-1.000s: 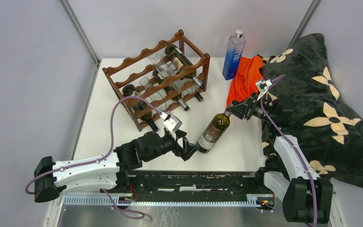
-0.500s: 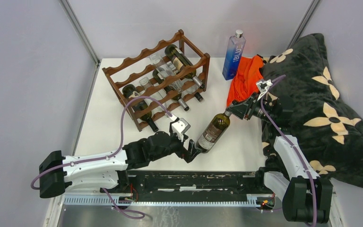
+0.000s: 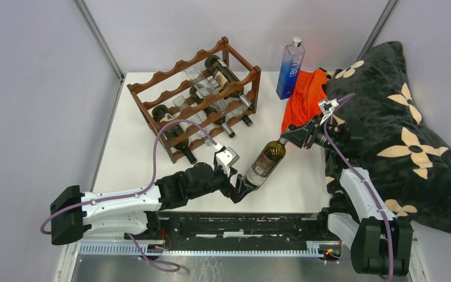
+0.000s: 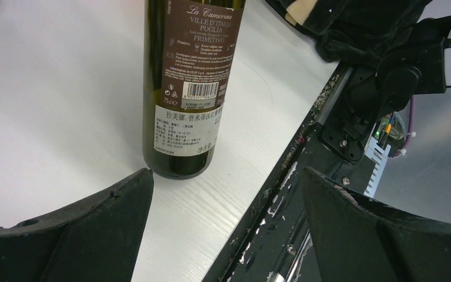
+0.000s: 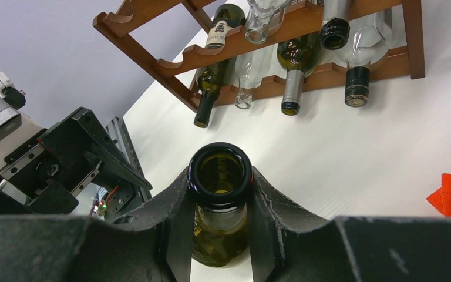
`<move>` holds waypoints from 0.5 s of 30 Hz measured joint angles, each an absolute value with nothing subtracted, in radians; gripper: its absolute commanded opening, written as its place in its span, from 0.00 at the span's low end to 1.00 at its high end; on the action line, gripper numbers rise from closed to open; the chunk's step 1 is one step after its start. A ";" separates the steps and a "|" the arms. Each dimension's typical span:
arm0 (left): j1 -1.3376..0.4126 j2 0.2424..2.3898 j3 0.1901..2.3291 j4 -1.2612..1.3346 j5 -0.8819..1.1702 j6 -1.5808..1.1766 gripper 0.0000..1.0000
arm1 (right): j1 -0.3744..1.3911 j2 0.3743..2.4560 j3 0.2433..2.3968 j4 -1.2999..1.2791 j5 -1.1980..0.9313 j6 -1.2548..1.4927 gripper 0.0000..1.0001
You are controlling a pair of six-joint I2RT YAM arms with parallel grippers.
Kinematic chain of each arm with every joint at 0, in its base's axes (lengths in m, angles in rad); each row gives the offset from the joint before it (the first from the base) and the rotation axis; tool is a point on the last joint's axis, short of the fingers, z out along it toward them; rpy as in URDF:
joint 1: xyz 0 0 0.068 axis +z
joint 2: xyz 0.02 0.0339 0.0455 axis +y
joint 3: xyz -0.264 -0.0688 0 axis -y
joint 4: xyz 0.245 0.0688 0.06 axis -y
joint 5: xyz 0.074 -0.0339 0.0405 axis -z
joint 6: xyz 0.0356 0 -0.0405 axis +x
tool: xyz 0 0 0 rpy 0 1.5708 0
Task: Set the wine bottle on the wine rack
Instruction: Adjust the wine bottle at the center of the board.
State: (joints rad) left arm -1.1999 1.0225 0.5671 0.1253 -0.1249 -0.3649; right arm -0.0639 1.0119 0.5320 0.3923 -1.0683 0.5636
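Note:
The wine bottle (image 3: 264, 164) is dark green with a brown and white label, and it slants from its neck down to its base near the table's front edge. My right gripper (image 3: 283, 141) is shut on its neck, and in the right wrist view the fingers (image 5: 270, 200) clamp just below the open mouth (image 5: 220, 171). My left gripper (image 3: 239, 189) is open right at the bottle's base. In the left wrist view the base (image 4: 179, 161) lies just beyond the left fingertip and nothing is between the fingers (image 4: 111, 217). The reddish-brown wine rack (image 3: 170, 75) stands at the back left.
The rack (image 5: 387, 56) holds several bottles, dark and clear. A tall blue bottle (image 3: 290, 67) stands at the back, beside an orange cloth (image 3: 305, 97). A black blanket with cream flowers (image 3: 399, 135) fills the right side. A black rail (image 3: 246, 226) runs along the near edge.
My left arm has moved down a little, keeping its open gripper at the bottle's base. The right gripper and the bottle have stayed put.

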 measured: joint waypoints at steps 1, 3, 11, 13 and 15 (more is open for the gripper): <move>-1.199 1.023 0.567 0.130 -0.123 -0.365 1.00 | -0.064 1.013 0.532 0.395 -1.069 0.564 0.00; -1.196 1.023 0.567 0.136 -0.119 -0.365 1.00 | -0.065 1.014 0.530 0.397 -1.069 0.567 0.00; -1.191 1.036 0.567 0.171 -0.094 -0.370 1.00 | -0.068 1.015 0.526 0.403 -1.068 0.575 0.00; -1.191 1.045 0.567 0.174 -0.092 -0.376 1.00 | -0.068 1.015 0.526 0.403 -1.068 0.575 0.00; -1.191 1.053 0.567 0.175 -0.088 -0.378 1.00 | -0.068 1.015 0.526 0.403 -1.068 0.575 0.00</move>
